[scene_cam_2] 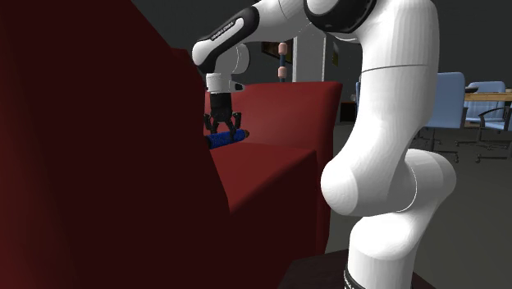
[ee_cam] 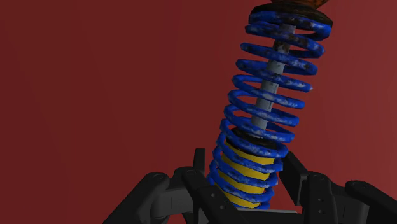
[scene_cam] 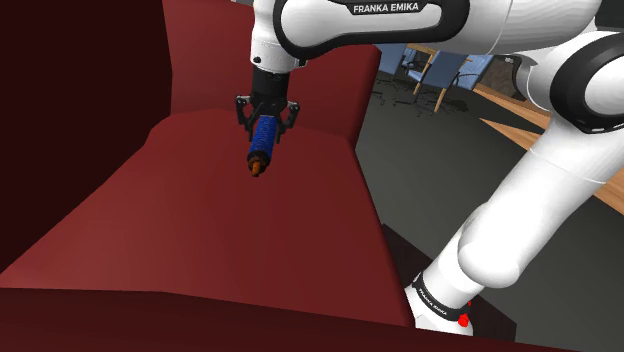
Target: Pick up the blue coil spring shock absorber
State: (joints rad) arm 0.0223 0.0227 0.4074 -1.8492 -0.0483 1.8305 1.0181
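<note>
A dark red sofa [scene_cam: 200, 230] spreads across the shoulder view's left, its seat the backdrop as the black gripper [scene_cam: 265, 122] pinches the blue coil spring shock absorber [scene_cam: 261, 148] by its yellow-sleeved end, orange tip pointing down toward the cushion. To the right rises the white arm [scene_cam: 540, 190]. The grasp appears made, and the lift is the step in hand; whether the tip clears the seat cannot be told. The next move calls for a straight, steady rise with a firm squeeze, lest the long spring swing or slip.
</note>
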